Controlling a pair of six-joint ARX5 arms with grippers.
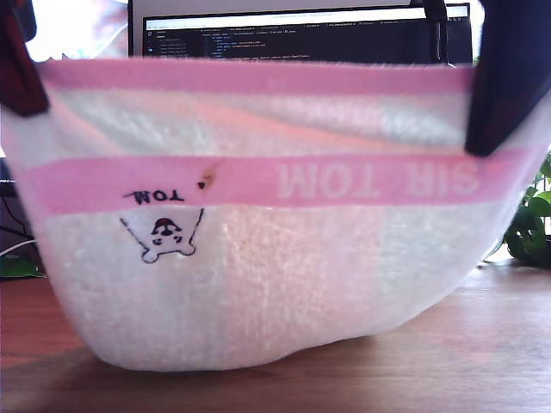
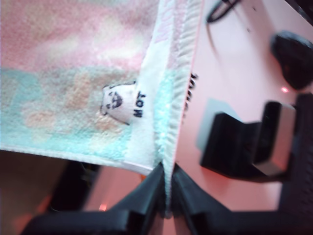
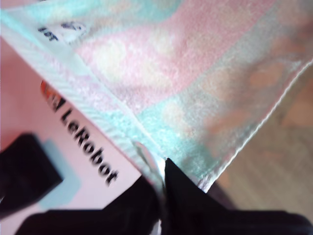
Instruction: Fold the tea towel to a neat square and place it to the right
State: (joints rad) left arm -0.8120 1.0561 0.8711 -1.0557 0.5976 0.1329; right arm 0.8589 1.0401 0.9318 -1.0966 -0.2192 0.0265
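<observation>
The tea towel (image 1: 258, 258) hangs spread wide and fills most of the exterior view. It is fluffy, with pink bands, pale checks and a small white label (image 1: 164, 228) showing an animal drawing. Its lower edge sags down to the wooden table (image 1: 482, 361). My first gripper (image 2: 166, 196) is shut on the towel's edge (image 2: 168, 122) near the label (image 2: 120, 103); it holds the upper corner at the exterior view's left (image 1: 19, 77). My second gripper (image 3: 161, 191) is shut on another towel (image 3: 195, 73) edge, at the upper corner at the exterior view's right (image 1: 504, 86).
A monitor (image 1: 301, 34) stands behind the towel. A green plant (image 1: 534, 224) sits at the exterior view's right. Below the towel lies a pink mat (image 3: 29, 98) with black lettering, and black blocks (image 2: 244, 147) rest on it.
</observation>
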